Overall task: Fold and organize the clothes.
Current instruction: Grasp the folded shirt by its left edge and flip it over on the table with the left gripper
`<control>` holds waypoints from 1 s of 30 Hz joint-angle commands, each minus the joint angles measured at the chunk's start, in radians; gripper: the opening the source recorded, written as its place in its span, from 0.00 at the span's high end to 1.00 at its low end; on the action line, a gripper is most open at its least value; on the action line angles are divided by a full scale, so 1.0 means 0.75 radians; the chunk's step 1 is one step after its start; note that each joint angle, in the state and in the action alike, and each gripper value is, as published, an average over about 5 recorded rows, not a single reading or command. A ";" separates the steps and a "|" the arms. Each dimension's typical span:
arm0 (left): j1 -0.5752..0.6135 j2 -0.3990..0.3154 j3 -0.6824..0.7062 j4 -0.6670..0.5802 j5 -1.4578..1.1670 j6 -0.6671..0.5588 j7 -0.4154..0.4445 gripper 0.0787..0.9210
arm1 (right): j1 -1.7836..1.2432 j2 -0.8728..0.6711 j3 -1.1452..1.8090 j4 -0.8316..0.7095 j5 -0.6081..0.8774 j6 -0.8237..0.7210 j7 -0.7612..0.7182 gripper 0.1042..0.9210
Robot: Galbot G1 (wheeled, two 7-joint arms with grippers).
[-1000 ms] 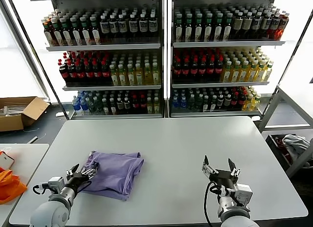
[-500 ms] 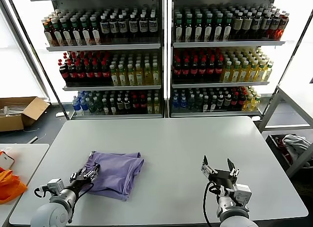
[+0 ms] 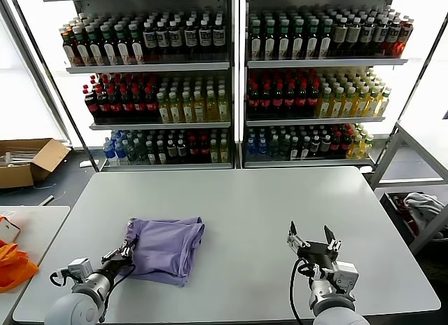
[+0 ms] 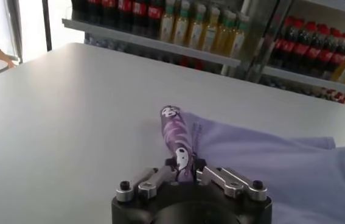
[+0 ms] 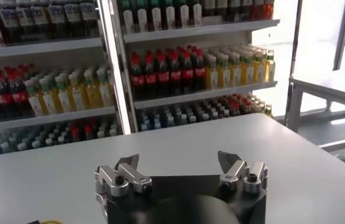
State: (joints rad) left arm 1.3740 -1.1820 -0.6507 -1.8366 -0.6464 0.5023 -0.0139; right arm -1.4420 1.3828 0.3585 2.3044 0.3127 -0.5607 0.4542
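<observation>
Lavender fabric, the T-shirt (image 3: 165, 249), lies bunched and partly folded on the near left part of the white table (image 3: 252, 213), well apart from the right gripper. From the head view it reads as a soft rumpled rectangle with one corner drawn toward the robot. The left wrist view adds what the head view cannot: a narrow ridge of the T-shirt (image 4: 269, 164), carrying a darker purple print, is pinched up between the closed fingers of the left gripper (image 4: 184, 172), so this hand is clamped on the cloth's left edge. In the head view the left gripper (image 3: 120, 258) sits low at that same left edge, its arm reaching in from the bottom corner, almost level with the tabletop.

The right gripper (image 3: 313, 244) hovers over bare table on the near right, fingers spread wide and grasping nothing; the right wrist view confirms it, with the right gripper (image 5: 181, 167) showing a clear gap between both fingertips.

Behind the table stand shelves of bottles (image 3: 231, 80). The printed lettering is folded over and probably unreadable from here, and the shirt's sleeves cannot be picked out in the crumple.
</observation>
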 commanded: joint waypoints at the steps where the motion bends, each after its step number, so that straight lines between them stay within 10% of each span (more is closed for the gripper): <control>1: 0.018 -0.007 -0.045 -0.045 0.038 0.007 -0.027 0.89 | 0.031 -0.004 -0.008 -0.005 0.001 -0.005 0.002 0.12; 21: 0.102 0.331 -0.677 -0.182 -0.004 0.024 -0.044 0.96 | -0.008 -0.021 0.001 0.030 0.015 0.000 0.008 0.12; 30: 0.146 0.201 -0.402 -0.496 0.239 0.037 -0.034 0.96 | -0.038 -0.021 0.019 0.051 0.010 0.000 0.012 0.12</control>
State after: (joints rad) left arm 1.4610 -1.0118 -1.0224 -2.0132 -0.6053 0.5163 -0.0397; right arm -1.4610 1.3666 0.3679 2.3356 0.3216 -0.5613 0.4623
